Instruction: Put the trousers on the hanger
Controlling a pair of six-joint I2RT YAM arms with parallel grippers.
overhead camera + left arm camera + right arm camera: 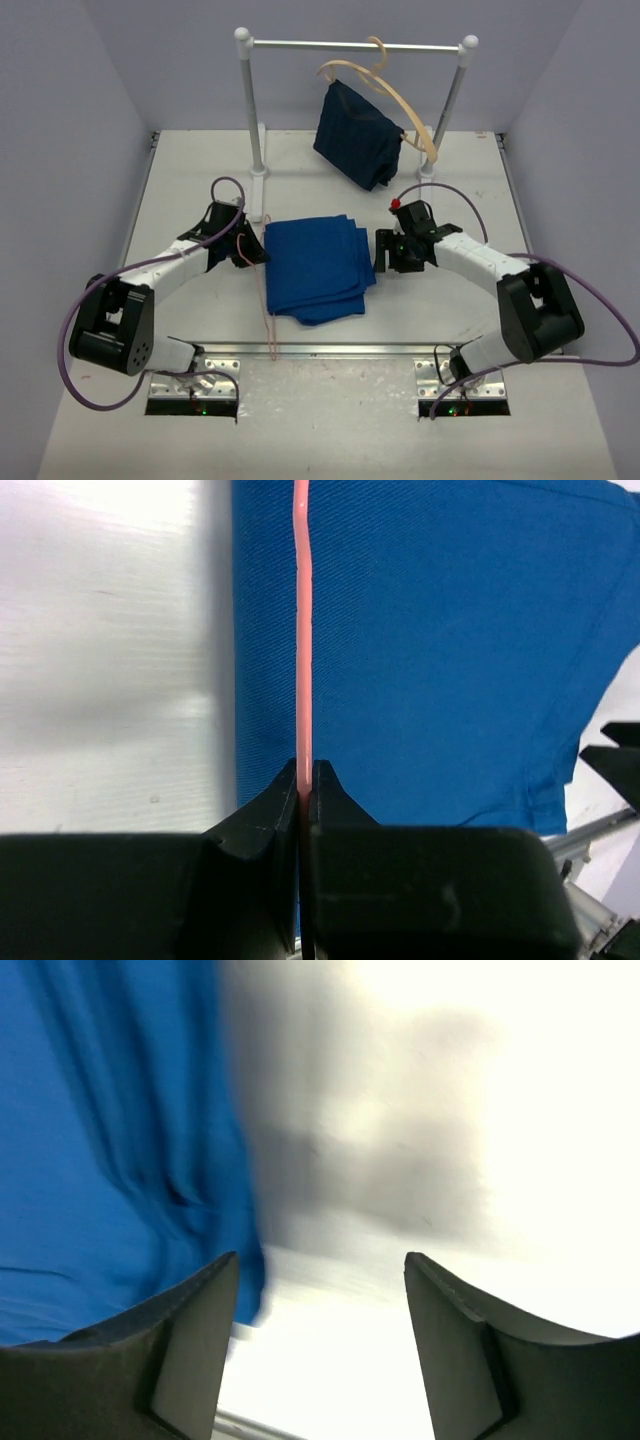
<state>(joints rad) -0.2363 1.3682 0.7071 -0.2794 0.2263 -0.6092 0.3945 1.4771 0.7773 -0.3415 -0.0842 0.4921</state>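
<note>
Our left gripper is clenched on the thin pink-red wire hanger, whose wire runs along the left edge of the folded royal-blue cloth trousers at mid-frame. Our right gripper gapes, holding nothing, just beside the trousers' right edge. At upper centre, a dark navy garment hangs on a pale wooden hanger from the white rail.

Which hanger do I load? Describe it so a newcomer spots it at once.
Start at the white table, not the rail behind it. Along the left edge of the folded blue trousers lies the hanger, pinched in the left end effector. It is thin pink wire, unlike the thick pale wooden hanger on the rail.
</note>
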